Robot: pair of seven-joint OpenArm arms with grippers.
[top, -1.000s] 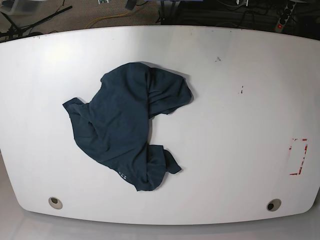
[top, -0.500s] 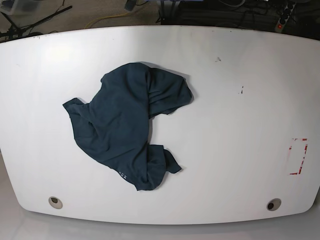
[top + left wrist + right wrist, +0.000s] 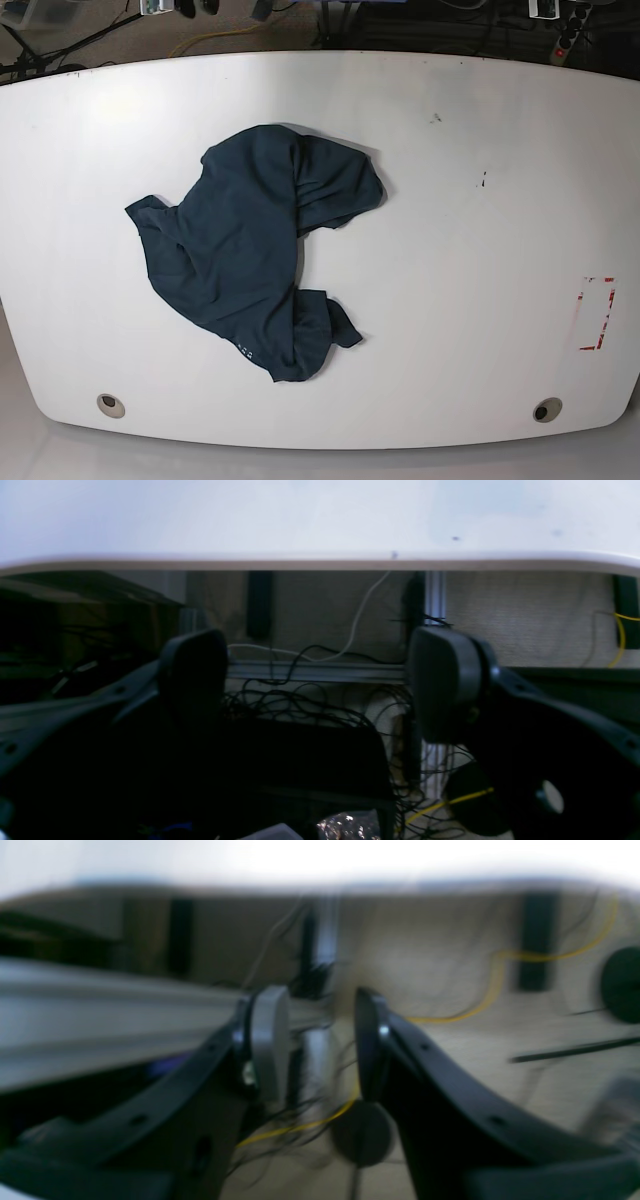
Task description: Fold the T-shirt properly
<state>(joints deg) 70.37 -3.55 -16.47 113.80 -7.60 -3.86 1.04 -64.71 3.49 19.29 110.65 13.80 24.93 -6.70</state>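
Note:
The dark navy-teal T-shirt (image 3: 240, 250) lies crumpled in a heap left of centre on the white table (image 3: 470, 250), with a small white print near its lower hem. It shows in neither wrist view. My left gripper (image 3: 320, 680) is open and empty, off the table and facing its edge (image 3: 320, 562) and the cables beneath. My right gripper (image 3: 320, 1040) is open with a narrower gap and empty, also off the table; its view is blurred. In the base view only small bits of hardware show at the top edge.
A red tape rectangle (image 3: 598, 313) marks the table's right side. Two round holes (image 3: 111, 405) (image 3: 547, 409) sit near the front corners. Cables and frame bars (image 3: 320, 670) lie under and behind the table.
The T-shirt has not moved. Small bits of hardware have come into the base view at the top left and top right edges.

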